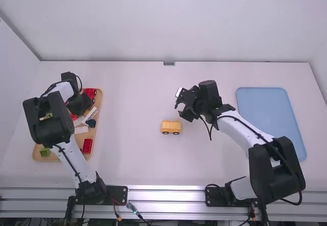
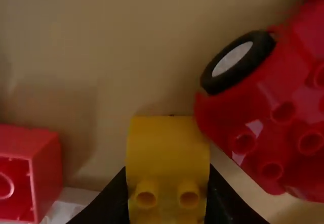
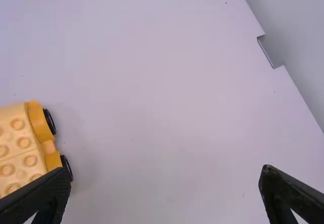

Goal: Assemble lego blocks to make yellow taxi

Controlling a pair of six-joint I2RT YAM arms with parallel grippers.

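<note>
Low over the wooden tray, my left gripper (image 1: 79,104) is among the loose blocks. In the left wrist view a yellow block (image 2: 167,150) with studs stands between the fingers of my left gripper (image 2: 167,204), which is shut on it. A yellow car base (image 1: 171,127) with black wheels rests on the middle of the table. My right gripper (image 1: 181,105) is above and to the right of it, open with nothing held. In the right wrist view the car base (image 3: 23,148) lies beside one finger of my right gripper (image 3: 164,183).
The tray (image 1: 96,115) also holds a red wheeled piece (image 2: 268,113), a red block (image 2: 43,173), white pieces and green blocks (image 1: 44,152). A blue mat (image 1: 268,116) lies at the right, beside my right arm.
</note>
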